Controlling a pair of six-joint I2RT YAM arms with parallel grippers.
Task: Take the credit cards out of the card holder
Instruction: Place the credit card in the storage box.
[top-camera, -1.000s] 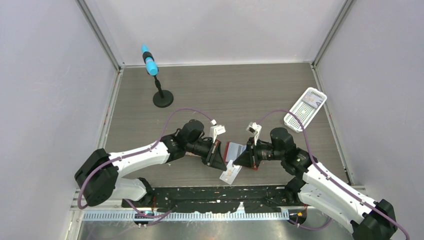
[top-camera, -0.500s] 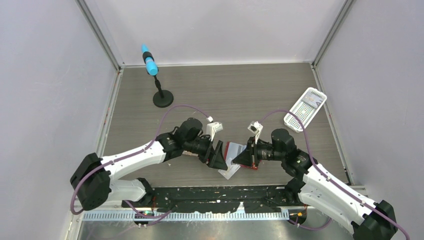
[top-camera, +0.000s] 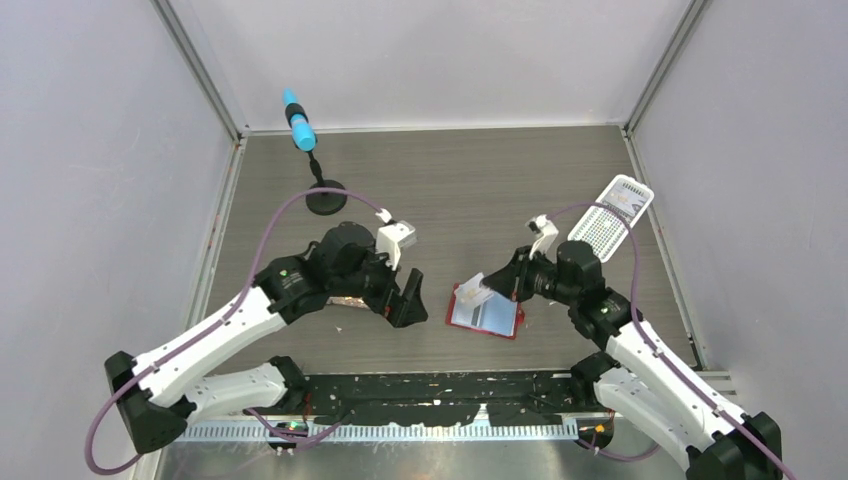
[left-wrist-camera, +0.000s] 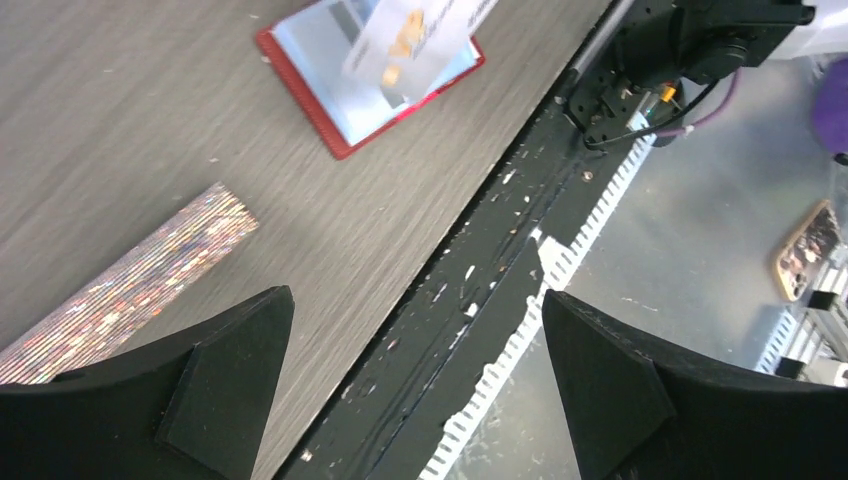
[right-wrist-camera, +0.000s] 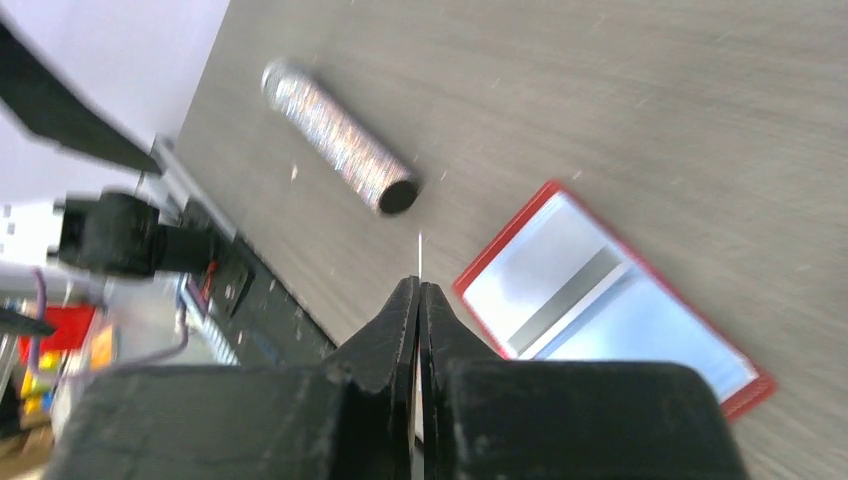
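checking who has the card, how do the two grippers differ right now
The left gripper is wide open and empty; the right gripper is shut on a card. The left hangs near the glittery tube; the right by the open red wallet. Both are black.

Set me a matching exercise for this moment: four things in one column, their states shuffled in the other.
Things:
1. card holder
2. credit card
3. glittery tube
4. left gripper

States:
a. pinched in the right gripper
b. jaws wide, empty
c. lying open and flat
d. lying on its side, untouched

Pairs: 1-c, 2-a, 3-d, 4-b.
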